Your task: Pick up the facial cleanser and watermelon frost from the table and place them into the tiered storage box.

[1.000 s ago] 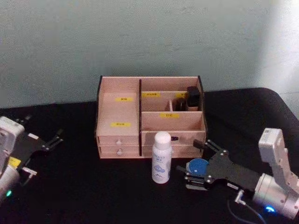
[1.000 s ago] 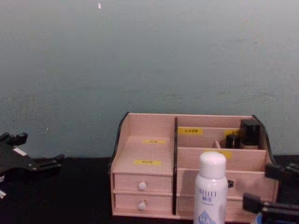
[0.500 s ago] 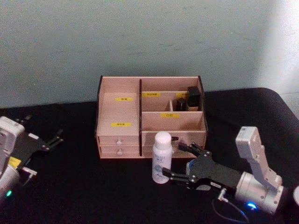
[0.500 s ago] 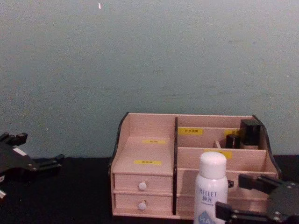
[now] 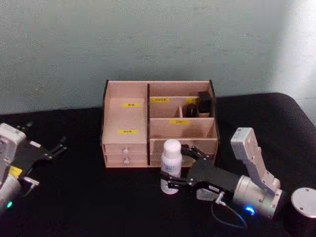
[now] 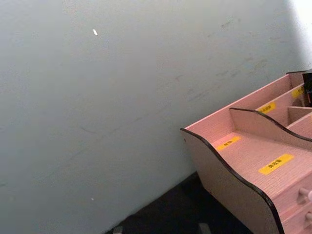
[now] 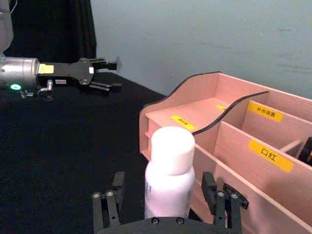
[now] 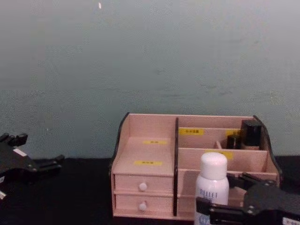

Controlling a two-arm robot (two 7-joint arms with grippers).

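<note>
Jaws spread: right gripper [image 5: 176,167] around one facial cleanser [image 5: 171,163], left gripper [image 7: 116,74] parked; one tiered storage box [image 5: 126,118].

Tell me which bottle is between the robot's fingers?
The tall white facial cleanser, standing on the table before the tiered storage box. Fingers of the right gripper are open either side of it; the small dark bottles sit inside the box.

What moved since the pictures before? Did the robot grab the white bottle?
The right hand slid toward the robot's left, over to the facial cleanser. Its open fingers now sit on either side of the bottle with gaps showing, so it has not grabbed it yet. The bottle itself, the tiered storage box and the left hand stayed where they were.
</note>
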